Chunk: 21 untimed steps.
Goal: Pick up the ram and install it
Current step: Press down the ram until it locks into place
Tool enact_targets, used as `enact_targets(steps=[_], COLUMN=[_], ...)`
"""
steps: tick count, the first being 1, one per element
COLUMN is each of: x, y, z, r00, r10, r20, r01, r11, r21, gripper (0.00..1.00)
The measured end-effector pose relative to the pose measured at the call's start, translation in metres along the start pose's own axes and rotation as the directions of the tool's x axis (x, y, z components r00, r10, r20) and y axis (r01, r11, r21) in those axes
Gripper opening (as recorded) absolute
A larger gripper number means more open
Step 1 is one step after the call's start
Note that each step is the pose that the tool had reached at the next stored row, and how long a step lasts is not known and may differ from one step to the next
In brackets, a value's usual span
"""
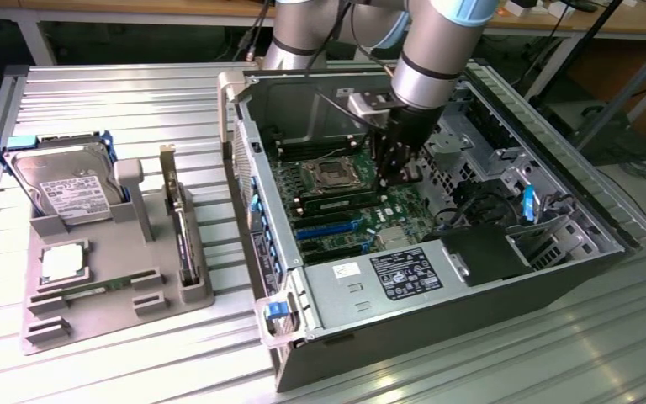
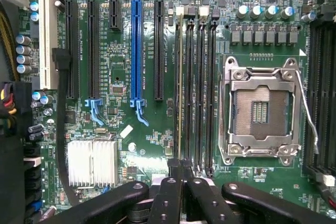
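The ram (image 2: 181, 77) shows edge-on as a thin green and gold stick standing in the memory slot farthest from the CPU socket (image 2: 261, 111). My gripper (image 2: 181, 167) is shut, its black fingertips pressed together right over one end of that stick. They do not pinch the board; whether they rest on its top edge I cannot tell. In the exterior view the gripper (image 1: 396, 175) reaches down into the open computer case (image 1: 558, 261), just beside the CPU socket (image 1: 331, 174) on the motherboard.
A grey tray (image 1: 110, 295) on the exterior view's left holds a hard drive (image 1: 60, 181), a square silver processor chip (image 1: 63, 263) and an upright dark expansion card (image 1: 177, 219). Case walls, cables (image 1: 480, 206) and the power supply (image 1: 413, 271) crowd around the arm.
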State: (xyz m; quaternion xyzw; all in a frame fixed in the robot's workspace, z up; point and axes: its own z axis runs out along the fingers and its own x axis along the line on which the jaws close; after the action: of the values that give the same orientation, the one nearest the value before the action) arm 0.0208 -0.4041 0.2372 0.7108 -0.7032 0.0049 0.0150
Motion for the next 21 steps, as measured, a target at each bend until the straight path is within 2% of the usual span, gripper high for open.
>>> enact_targets(steps=[2, 5, 9, 11, 12, 13, 18, 20, 21], x=[0.0, 0.0, 0.0, 0.0, 0.0, 0.0, 0.0, -0.001, -0.001], y=[0.0, 0.0003, 0.0089, 0.021, 0.0307, 0.0367, 0.0549, 0.0704, 0.0742], z=[0.0045, 0.0066, -0.0052, -0.0072, -0.0072, -0.0073, -0.0071, -0.0069, -0.0069], r00=[1.0, 1.0, 1.0, 1.0, 1.0, 1.0, 0.9999, 0.9999, 0.9999], r10=[0.0, 0.0, 0.0, 0.0, 0.0, 0.001, 0.0, 0.001, 0.001], r20=[-0.0056, -0.0067, -0.0065, -0.0069, -0.0083, -0.0091, -0.0107, -0.0135, -0.0143], r01=[0.0, 0.0, 0.0, 0.0, 0.0, 0.0, 0.0, 0.0, -0.001], r11=[1.0, 1.0, 1.0, 1.0, 1.0, 1.0, 1.0, 1.0, 1.0], r21=[-0.0002, 0.0008, 0.003, 0.006, 0.007, 0.0075, 0.009, 0.0097, 0.0099], gripper=[0.11, 0.11, 0.11, 0.11, 0.11, 0.11, 0.11, 0.11, 0.11])
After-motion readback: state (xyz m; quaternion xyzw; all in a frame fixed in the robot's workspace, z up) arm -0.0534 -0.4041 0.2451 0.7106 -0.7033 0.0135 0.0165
